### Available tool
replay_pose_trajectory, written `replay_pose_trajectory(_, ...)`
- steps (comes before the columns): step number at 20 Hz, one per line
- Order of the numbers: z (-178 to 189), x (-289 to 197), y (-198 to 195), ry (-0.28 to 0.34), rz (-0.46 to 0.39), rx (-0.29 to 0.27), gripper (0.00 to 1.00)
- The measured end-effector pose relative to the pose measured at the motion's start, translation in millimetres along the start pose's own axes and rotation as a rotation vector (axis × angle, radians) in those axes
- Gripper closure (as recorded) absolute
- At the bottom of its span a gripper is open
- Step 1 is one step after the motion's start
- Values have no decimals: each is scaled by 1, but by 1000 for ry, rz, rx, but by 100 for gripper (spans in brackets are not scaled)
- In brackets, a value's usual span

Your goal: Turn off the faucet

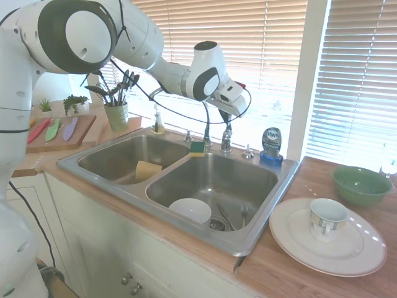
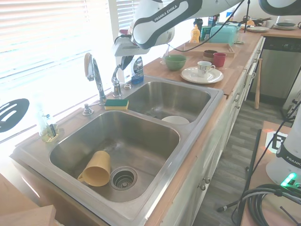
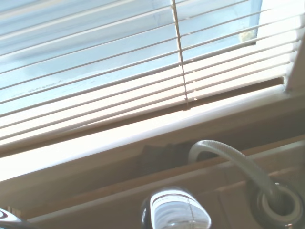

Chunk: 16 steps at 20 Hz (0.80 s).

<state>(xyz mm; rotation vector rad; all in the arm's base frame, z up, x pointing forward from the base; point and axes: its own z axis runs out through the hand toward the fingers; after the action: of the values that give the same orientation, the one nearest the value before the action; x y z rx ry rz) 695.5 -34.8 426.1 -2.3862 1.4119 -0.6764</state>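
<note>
The faucet (image 1: 206, 127) (image 2: 95, 74) is a thin chrome gooseneck at the back of the double sink (image 1: 260, 239). Its small upright lever handle (image 1: 226, 140) (image 2: 115, 79) stands just beside the spout. My gripper (image 1: 224, 116) (image 2: 125, 62) hangs right over the handle's top, tilted toward the window, and its dark fingers look shut with nothing in them. Whether they touch the handle I cannot tell. In the wrist view the handle's rounded chrome top (image 3: 175, 211) fills the lower middle below the blinds. I cannot make out a water stream.
A blue dish-soap bottle (image 1: 271, 146) stands close beside the handle, and a sponge (image 1: 197, 148) lies on the divider. A yellow cup (image 1: 147, 169) and a white bowl (image 1: 190, 210) lie in the basins. On the counter are a plate (image 1: 360, 251) with a mug and a green bowl (image 1: 361, 184).
</note>
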Motion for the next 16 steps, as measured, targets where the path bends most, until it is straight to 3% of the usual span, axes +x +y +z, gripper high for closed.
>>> replay_pose_trajectory(9,-16,-10,-15,9,-25,26,100)
replay_pose_trajectory(16,-52,-1,-49,52,-6,50,100)
